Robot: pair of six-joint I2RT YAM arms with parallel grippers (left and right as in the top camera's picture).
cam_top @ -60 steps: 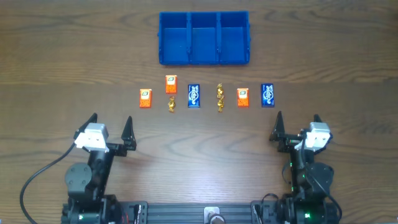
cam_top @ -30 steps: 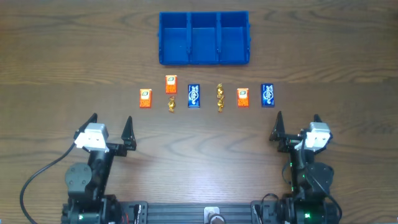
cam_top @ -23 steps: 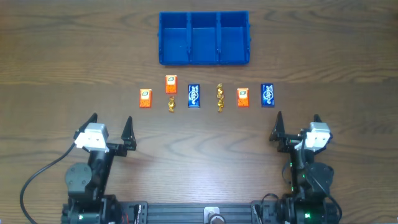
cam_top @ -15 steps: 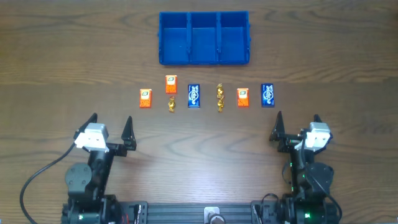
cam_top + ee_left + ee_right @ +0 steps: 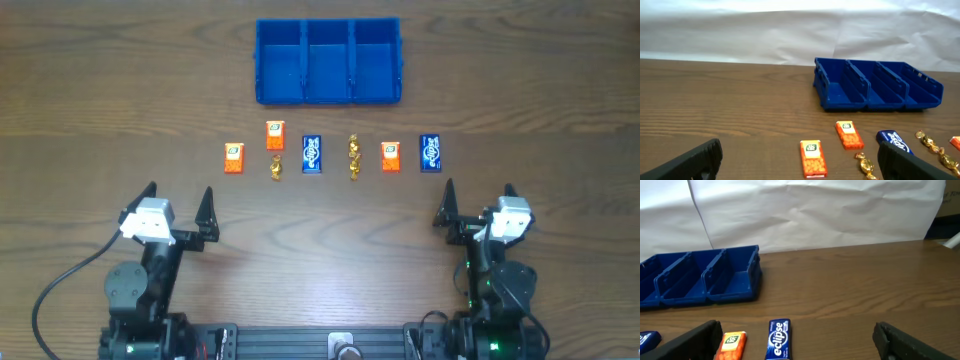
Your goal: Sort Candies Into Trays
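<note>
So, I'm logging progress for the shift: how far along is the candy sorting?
Nothing looks done: all three compartments of the blue tray are empty. Nothing is in hand: the left gripper and right gripper are open, near their bases. Everything is left: the orange boxes, blue packs and gold-wrapped sweets all lie in a row on the table.
</note>
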